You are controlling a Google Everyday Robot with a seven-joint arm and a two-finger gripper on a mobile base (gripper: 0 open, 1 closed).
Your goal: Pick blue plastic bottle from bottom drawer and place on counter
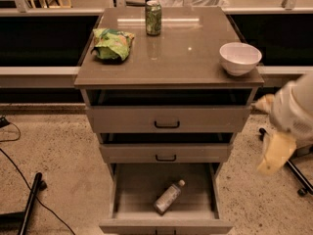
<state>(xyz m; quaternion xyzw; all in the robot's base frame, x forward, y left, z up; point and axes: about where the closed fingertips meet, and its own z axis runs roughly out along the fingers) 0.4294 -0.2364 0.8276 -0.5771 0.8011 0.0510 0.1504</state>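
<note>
The blue plastic bottle [167, 198] lies on its side in the open bottom drawer [128, 190], with its cap pointing to the back right. The counter [190, 53] is the glossy grey-brown top of the cabinet. My gripper [275, 153] shows as a blurred pale shape at the right edge. It hangs beside the cabinet at about the height of the counter, well right of and above the bottle. It holds nothing that I can see.
On the counter stand a green soda can [153, 17] at the back, a crumpled green bag [112, 43] at the left and a white bowl [239, 58] at the right edge. The two upper drawers [167, 119] are slightly open. Black cables and a stand [29, 199] lie on the floor at left.
</note>
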